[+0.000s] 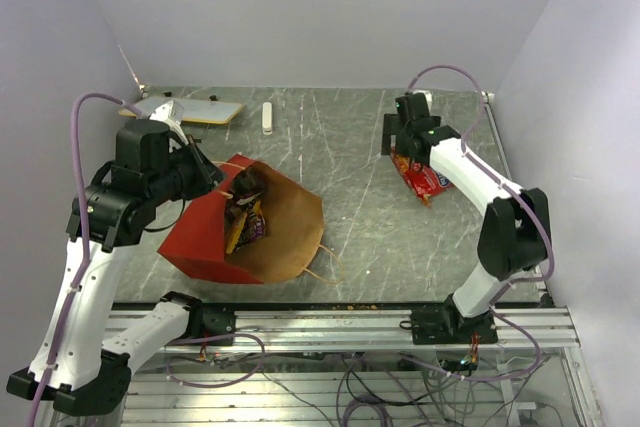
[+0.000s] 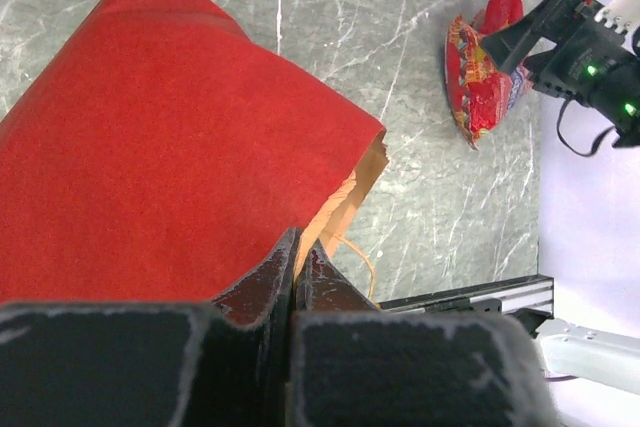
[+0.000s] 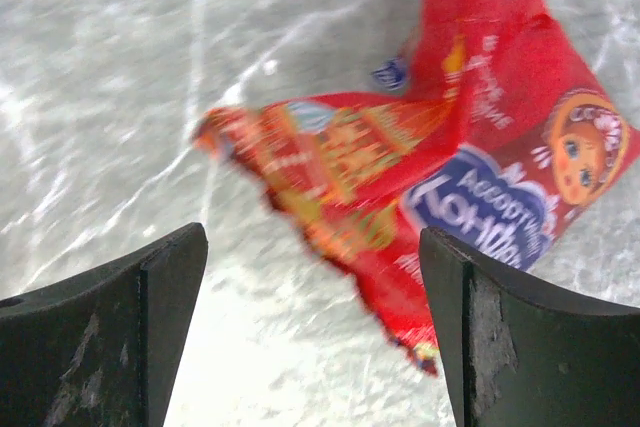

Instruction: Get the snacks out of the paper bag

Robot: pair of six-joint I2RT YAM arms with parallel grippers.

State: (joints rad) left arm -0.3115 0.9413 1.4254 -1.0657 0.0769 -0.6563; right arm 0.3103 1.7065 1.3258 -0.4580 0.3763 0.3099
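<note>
Paper bag [image 1: 200,232] rim is pinched by the left gripper [image 2: 297,259]; inner packets [image 1: 246,219] are shown only overhead; the right gripper [image 3: 312,239] is held spread over the red chip bag [image 3: 480,147].

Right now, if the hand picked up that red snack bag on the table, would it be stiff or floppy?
Probably floppy: the red snack bag looks crumpled and twisted. Likely light, being thin film. Its glossy surface might slip.

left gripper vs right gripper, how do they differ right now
The left gripper is shut; the right gripper is wide open. The left gripper pinches the paper bag at its rim; the right gripper holds nothing, with the red snack packet lying on the table beneath it. Both have dark fingers.
</note>
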